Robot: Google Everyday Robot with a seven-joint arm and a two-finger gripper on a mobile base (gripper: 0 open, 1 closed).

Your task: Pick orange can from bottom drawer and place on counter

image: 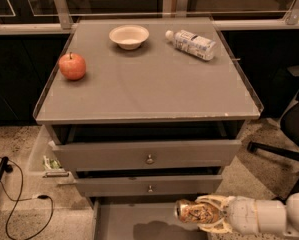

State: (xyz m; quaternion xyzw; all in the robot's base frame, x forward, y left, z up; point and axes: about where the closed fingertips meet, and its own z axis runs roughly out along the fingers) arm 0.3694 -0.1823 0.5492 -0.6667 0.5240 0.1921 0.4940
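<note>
The cream 2-finger gripper (205, 214), low at the right, pinches the shiny orange-gold metal can (190, 212) sideways over the grey bottom drawer (119, 223).

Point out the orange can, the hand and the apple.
orange can (190, 212): camera view, middle of its printed side.
hand (203, 213): camera view, midway between its fingertips, closed on the can, low right of picture.
apple (72, 66): camera view, middle of its red skin.

Cream claw (207, 214), low over the grey drawer (123, 222), grips an orange-gold, pale-patterned can (190, 212); grey counter (149, 86), red apple (72, 66).
</note>
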